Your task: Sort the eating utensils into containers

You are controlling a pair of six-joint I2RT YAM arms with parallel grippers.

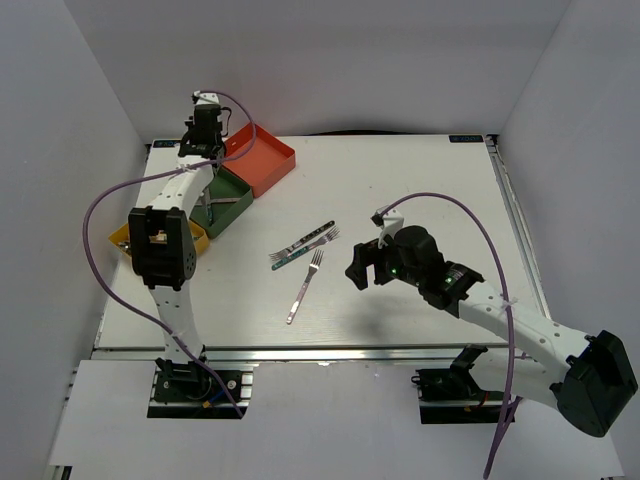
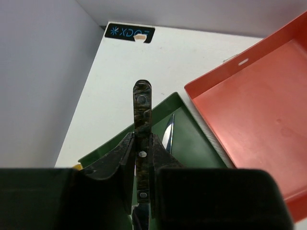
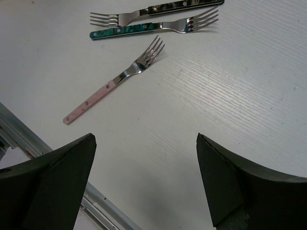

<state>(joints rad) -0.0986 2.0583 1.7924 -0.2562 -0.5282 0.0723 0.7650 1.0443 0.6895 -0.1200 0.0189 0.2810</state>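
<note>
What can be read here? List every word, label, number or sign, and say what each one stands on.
"XDOF", pale letters after a star-like mark, on a black sticker at a far corner of the table; a tan smudge overlaps its lower edge.
Second dark sticker at the other far corner: too small to read.
No other writing shows.

A black sticker [image 2: 129, 32] at the far corner of the white table [image 2: 192, 57] carries a star emblem and light-blue letters reading "XDO". A pale smudge covers its final character. No other text is legible.
</note>
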